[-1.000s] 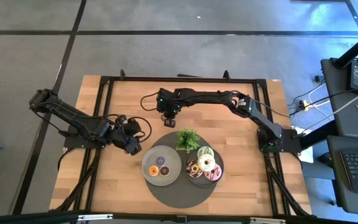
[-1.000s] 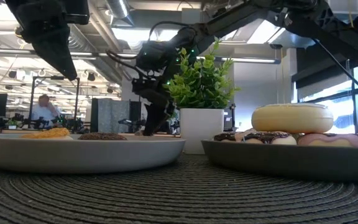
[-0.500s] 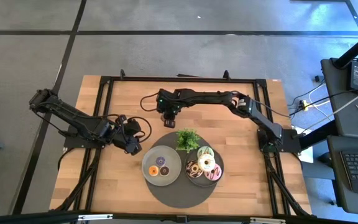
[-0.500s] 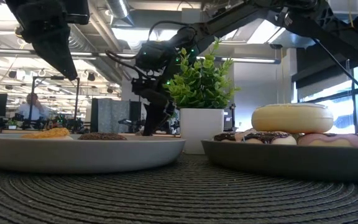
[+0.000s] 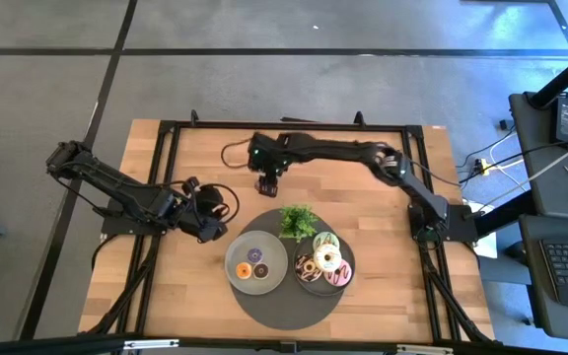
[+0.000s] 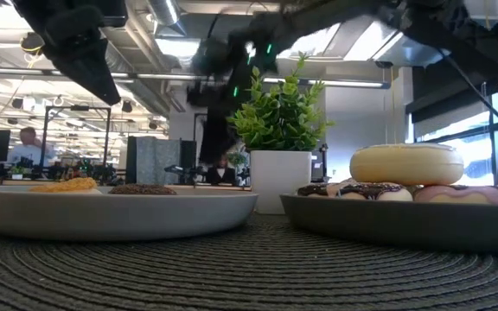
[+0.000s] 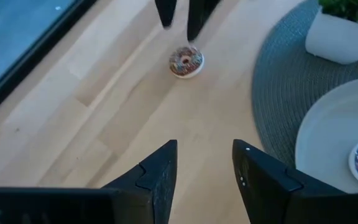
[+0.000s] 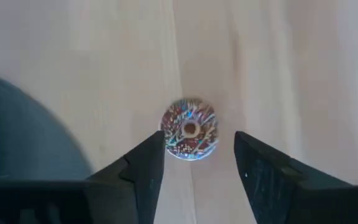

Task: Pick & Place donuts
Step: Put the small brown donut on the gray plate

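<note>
Spanning the wooden table (image 5: 383, 212), the right arm reaches to its far side.
Right gripper (image 8: 194, 163) hangs above a sprinkled donut (image 8: 190, 129) lying on bare wood beside the round mat (image 5: 274, 301), fingers spread wide, holding nothing. Left gripper (image 7: 204, 167), likewise parted and empty, waits near the mat's left edge.

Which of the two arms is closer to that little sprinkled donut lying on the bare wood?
The right. Its end effector hangs open just above the sprinkled donut. The left end effector waits open farther off, near the grey mat.
</note>
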You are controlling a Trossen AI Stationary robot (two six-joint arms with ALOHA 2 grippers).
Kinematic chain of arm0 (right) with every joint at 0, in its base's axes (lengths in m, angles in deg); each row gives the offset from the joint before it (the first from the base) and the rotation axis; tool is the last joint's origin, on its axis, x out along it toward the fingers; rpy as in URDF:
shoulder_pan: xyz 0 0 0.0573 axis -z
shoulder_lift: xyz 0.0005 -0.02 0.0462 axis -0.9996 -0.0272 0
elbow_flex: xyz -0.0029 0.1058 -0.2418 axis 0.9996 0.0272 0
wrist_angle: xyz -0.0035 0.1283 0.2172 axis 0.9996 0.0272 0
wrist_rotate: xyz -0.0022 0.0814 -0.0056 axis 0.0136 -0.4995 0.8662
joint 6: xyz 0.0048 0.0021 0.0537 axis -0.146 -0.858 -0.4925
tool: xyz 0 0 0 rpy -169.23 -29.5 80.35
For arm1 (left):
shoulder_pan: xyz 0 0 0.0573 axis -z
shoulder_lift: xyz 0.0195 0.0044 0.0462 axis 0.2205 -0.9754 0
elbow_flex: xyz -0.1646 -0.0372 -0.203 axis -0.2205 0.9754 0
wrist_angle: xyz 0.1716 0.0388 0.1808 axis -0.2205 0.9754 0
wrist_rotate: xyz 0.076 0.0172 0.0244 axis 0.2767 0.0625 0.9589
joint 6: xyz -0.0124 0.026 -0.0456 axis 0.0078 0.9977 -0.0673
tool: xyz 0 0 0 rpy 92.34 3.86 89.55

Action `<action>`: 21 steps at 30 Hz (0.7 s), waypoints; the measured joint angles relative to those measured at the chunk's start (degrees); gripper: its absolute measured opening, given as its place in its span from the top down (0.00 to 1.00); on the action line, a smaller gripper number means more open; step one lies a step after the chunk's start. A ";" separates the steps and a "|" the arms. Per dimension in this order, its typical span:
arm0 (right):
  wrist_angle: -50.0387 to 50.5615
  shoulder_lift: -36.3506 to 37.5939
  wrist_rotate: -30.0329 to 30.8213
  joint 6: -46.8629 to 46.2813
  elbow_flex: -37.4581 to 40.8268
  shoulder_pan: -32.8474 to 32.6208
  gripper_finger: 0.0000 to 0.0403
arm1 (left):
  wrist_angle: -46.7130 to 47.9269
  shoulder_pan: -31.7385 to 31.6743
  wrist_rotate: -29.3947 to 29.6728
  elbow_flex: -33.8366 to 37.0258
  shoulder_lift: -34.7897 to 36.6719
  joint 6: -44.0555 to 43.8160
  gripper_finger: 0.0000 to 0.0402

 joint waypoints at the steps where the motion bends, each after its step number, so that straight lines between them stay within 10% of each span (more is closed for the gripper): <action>1: 0.60 1.51 0.00 0.01 -0.28 0.08 0.52 | -0.02 -0.01 0.67 0.00 -0.01 0.01 0.63; 10: -1.38 21.40 0.02 0.27 8.87 -1.18 0.52 | -1.52 -0.10 5.51 0.00 0.01 0.02 0.63; 21: -29.58 51.47 1.41 -3.03 47.90 -4.00 0.52 | -15.67 -5.48 1.44 -0.02 -2.05 16.15 0.64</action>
